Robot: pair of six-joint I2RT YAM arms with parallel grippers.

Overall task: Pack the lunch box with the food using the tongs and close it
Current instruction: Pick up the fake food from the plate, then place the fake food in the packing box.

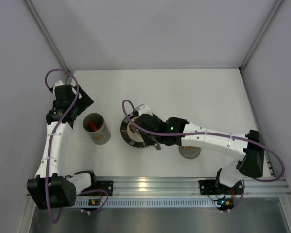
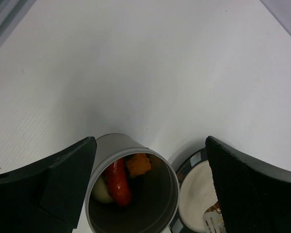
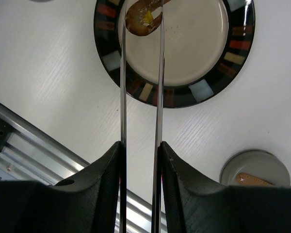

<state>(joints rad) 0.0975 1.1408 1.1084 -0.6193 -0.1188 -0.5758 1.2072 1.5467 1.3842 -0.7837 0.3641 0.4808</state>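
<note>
I had the tongs [image 3: 123,87] clamped in the right gripper [image 3: 140,151], tips seemingly around a brown bit [image 3: 141,22]; box [image 1: 103,137] lay leftward, nearer my wide left gripper [image 2: 150,145].

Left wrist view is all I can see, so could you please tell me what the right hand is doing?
Observer: The right hand is shut on the long thin silver metal tongs, whose tips flank a curled brown food piece on the round black-rimmed plate. I cannot tell whether the piece is lifted.
Operator: Thank you. Where is the lunch box lid, please?
Observer: The round grey lid with the orange-brown handle lies flat on the white table beside the plate, handle up.
</note>
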